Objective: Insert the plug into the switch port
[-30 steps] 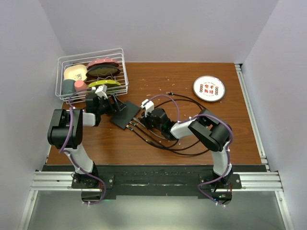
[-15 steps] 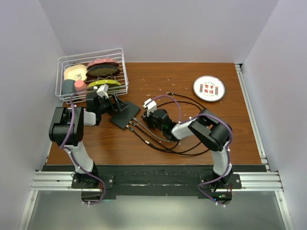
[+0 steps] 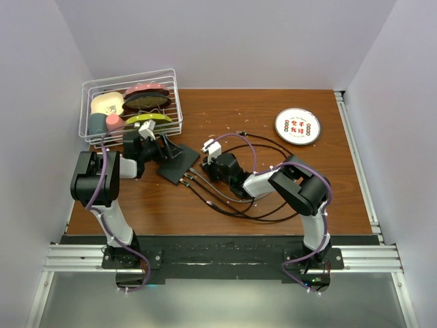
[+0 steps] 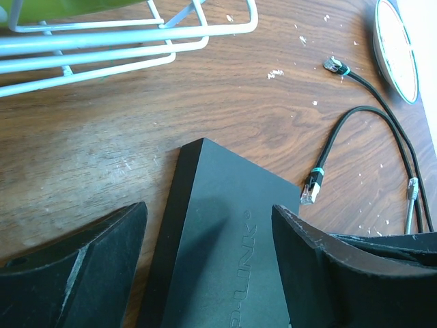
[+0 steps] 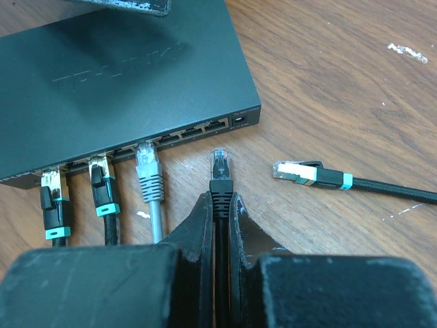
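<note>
Your right claw (image 5: 220,205) was clamped together on the boot of the black plug (image 5: 220,169). The plug's tip pointed to 12 o'clock, just short of the switch (image 5: 130,75), and an empty switch port (image 5: 190,132) sat at about 9 to 10 o'clock from the tip, just right of the seated grey plug (image 5: 149,171). A loose plug (image 5: 300,172) lay at 3 o'clock of the held one, and your left claw (image 4: 208,219) stood with its fingers apart over the switch's top.
</note>
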`<state>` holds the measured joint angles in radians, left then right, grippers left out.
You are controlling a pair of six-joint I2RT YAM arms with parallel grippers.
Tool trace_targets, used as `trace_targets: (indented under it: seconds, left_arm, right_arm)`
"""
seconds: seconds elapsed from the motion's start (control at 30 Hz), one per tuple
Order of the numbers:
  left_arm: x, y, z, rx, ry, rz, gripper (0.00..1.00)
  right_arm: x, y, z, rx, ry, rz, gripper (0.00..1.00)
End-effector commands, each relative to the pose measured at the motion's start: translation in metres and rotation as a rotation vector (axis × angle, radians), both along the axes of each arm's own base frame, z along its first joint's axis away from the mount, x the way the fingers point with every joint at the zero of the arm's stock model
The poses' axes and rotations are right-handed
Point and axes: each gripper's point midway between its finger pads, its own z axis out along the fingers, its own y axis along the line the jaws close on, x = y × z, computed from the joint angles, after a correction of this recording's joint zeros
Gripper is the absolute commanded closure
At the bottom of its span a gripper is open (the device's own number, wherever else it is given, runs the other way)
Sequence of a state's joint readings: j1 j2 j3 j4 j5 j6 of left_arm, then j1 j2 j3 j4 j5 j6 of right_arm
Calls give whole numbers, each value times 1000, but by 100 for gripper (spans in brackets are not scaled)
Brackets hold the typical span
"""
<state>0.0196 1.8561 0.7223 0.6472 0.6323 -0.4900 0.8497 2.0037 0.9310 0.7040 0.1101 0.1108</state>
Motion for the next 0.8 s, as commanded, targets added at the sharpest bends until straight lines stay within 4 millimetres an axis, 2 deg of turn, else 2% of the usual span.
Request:
trace_targets:
  seconds: [0.0, 0.47, 0.77]
  left_arm:
    - [10, 0, 7, -18, -25, -10, 22]
    - [8, -6, 3, -45, -14, -46, 28]
    - [8, -7, 4, -50, -17, -52, 28]
  right_arm:
    - [10, 12, 36, 71, -70, 3, 100]
    - [14, 22, 47, 109, -81, 20, 100]
    - [16, 28, 42, 108, -67, 27, 100]
